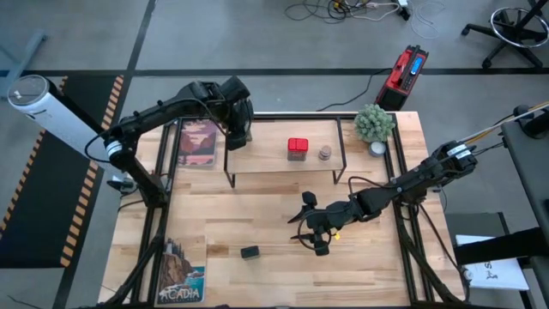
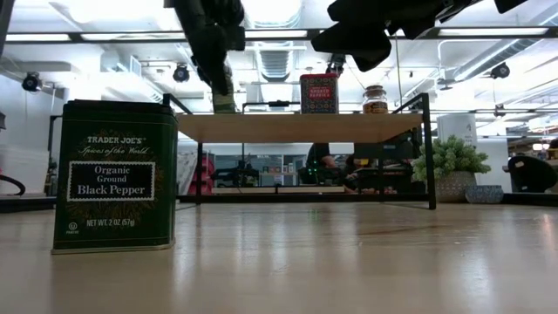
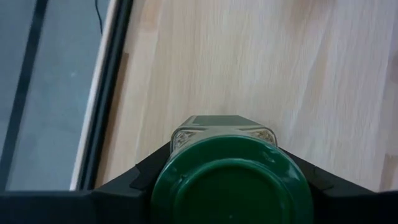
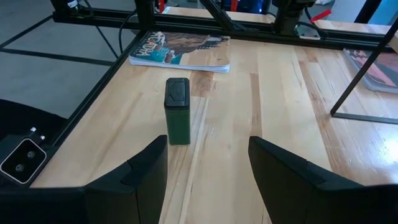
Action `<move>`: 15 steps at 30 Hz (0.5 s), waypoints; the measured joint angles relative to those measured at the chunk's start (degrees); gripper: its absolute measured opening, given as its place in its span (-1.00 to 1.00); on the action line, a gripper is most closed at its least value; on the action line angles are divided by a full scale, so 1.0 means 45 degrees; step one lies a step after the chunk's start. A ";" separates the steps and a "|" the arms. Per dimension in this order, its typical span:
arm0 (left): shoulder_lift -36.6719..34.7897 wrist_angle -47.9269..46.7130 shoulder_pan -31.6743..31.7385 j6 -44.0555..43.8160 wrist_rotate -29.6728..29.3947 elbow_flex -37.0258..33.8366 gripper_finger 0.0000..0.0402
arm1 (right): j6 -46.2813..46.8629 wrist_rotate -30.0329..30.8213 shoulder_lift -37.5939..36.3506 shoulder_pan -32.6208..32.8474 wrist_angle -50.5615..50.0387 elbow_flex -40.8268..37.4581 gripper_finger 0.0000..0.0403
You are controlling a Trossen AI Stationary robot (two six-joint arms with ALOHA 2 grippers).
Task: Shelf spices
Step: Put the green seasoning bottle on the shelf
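At the shelf's left end, left hand: clamped on the green-capped jar, one dark finger pressed to each side of the cap (wrist view looks straight down on the lid, with the board's light wood beyond).
Green-capped jar: held over the left part of the shelf; in the low view its base sits right at the board's top, though whether it touches cannot be told.
Right hand: fingers spread apart, holding nothing, well above the middle of the desk in front of the shelf.
Green tin: upright on the desk ahead of the right hand, near but apart from it (its label reads Organic Ground Black Pepper in the low view).
Red square tin: standing on the shelf board, about mid-width.
Tan round jar: just beside the red tin, on its right.
Potted plant: on the desk's far right corner, beside the shelf's end.
Booklet marked ACADIA: flat at the desk's near left corner.
Second booklet: flat on the desk beside the shelf's left legs.
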 joint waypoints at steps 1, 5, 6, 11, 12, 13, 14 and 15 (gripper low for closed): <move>0.0000 0.0091 0.0000 -0.0006 -0.0023 -0.0004 -0.02 | 0.0000 0.0000 0.0000 0.0000 -0.0005 0.0000 -0.01; 0.0000 0.0173 0.0000 -0.0011 -0.0075 -0.0004 -0.02 | -0.0022 0.0000 0.0000 0.0000 0.0016 0.0000 -0.01; 0.0000 0.0178 0.0000 -0.0006 -0.0075 -0.0004 -0.02 | -0.0034 0.0000 -0.0003 0.0000 0.0010 0.0000 -0.01; 0.0000 0.0270 0.0000 0.0126 -0.0134 -0.0004 -0.01 | -0.0034 0.0000 -0.0002 0.0000 0.0024 0.0000 -0.01; 0.0000 0.0269 0.0000 0.0136 -0.0144 -0.0004 0.00 | -0.0034 0.0000 -0.0004 0.0000 0.0023 0.0000 -0.01; 0.0000 0.0266 0.0000 0.0140 -0.0148 -0.0004 0.02 | -0.0034 0.0000 0.0000 0.0000 0.0024 0.0000 -0.01; 0.0000 0.0266 0.0000 0.0142 -0.0148 -0.0004 0.04 | -0.0034 0.0000 -0.0002 0.0000 0.0019 0.0000 -0.01; 0.0000 0.0270 0.0000 0.0142 -0.0148 -0.0004 0.07 | -0.0034 0.0000 -0.0003 0.0000 0.0019 0.0000 -0.01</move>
